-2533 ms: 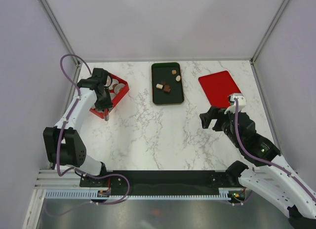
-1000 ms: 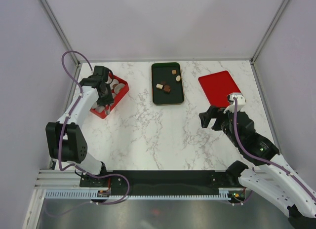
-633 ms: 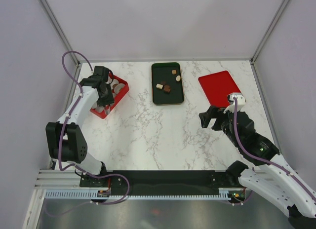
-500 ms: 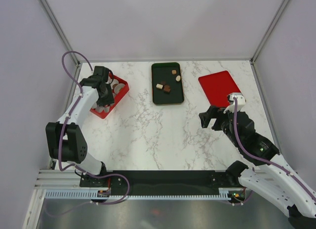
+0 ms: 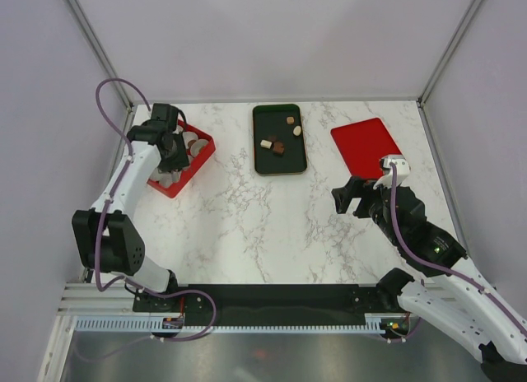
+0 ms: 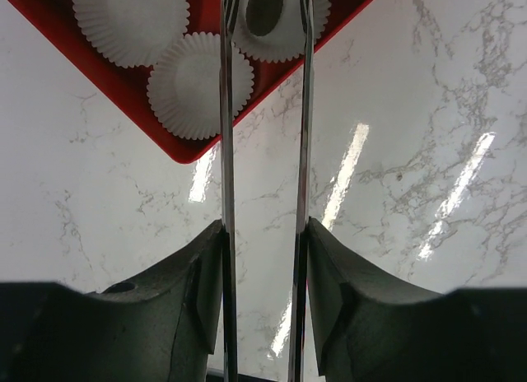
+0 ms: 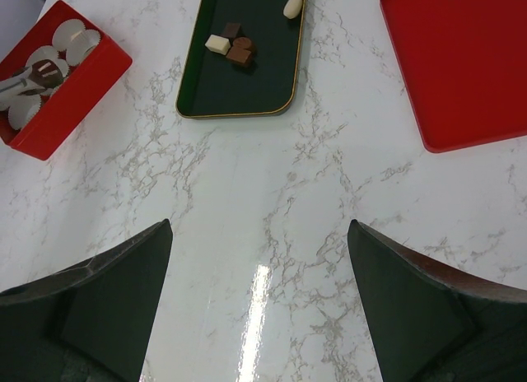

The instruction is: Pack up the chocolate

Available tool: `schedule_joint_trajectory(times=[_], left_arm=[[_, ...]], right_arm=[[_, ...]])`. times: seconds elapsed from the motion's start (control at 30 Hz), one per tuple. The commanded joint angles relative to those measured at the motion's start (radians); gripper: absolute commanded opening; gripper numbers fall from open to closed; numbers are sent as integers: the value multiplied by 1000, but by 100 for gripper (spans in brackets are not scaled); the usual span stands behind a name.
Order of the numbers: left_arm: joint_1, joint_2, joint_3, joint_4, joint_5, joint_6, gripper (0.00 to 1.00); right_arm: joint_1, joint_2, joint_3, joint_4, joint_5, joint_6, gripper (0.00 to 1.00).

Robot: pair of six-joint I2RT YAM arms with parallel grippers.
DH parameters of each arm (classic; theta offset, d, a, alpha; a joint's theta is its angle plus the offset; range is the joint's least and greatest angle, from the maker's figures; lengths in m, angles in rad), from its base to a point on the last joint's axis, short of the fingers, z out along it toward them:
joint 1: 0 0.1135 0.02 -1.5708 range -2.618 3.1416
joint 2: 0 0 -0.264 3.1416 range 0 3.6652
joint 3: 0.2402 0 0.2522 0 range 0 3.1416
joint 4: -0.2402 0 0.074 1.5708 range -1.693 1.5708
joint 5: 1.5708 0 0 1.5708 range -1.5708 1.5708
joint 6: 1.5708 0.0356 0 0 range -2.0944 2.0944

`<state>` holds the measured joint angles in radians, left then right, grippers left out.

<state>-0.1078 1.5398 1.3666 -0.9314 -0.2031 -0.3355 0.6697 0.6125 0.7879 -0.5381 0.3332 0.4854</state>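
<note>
Several chocolates lie on the dark green tray [image 5: 280, 161]: a cream block [image 5: 266, 143], a brown piece [image 5: 278, 148], a tan one [image 5: 291, 119] and a cream oval [image 5: 297, 131]. They also show in the right wrist view [image 7: 217, 44]. My left gripper [image 5: 174, 154] is shut on the long metal tongs [image 6: 225, 135] over the red box [image 5: 198, 169]. The tong tips frame a dark chocolate [image 6: 265, 7] sitting in a paper cup. My right gripper [image 5: 347, 197] is open and empty above the bare marble.
The red box [image 6: 92, 65] holds several white paper cups [image 6: 200, 86]. A flat red lid [image 5: 366, 147] lies at the back right. Grey walls close in the table on three sides.
My left arm has shifted a little further in over the box, carrying the tongs. The right arm has not moved.
</note>
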Motion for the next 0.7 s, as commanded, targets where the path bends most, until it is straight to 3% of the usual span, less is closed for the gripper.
schedule_joint_trajectory(times=[0.0,0.2,0.3,0.5,0.67], left_arm=[[0,-52,112,-12,34,42,49],[-61,-43,218,-20,93,52,49],[-154,-15,259,-20,82,29,49],[-441,133,359,19,16,7,49],[-530,267,446,25,7,-2,49]], right_arm=[[1,-7,28,24,-5,10,96],[1,-3,24,24,-6,15,96],[1,0,24,26,-5,18,96],[2,-16,13,24,10,13,96],[1,-26,10,13,30,4,96]])
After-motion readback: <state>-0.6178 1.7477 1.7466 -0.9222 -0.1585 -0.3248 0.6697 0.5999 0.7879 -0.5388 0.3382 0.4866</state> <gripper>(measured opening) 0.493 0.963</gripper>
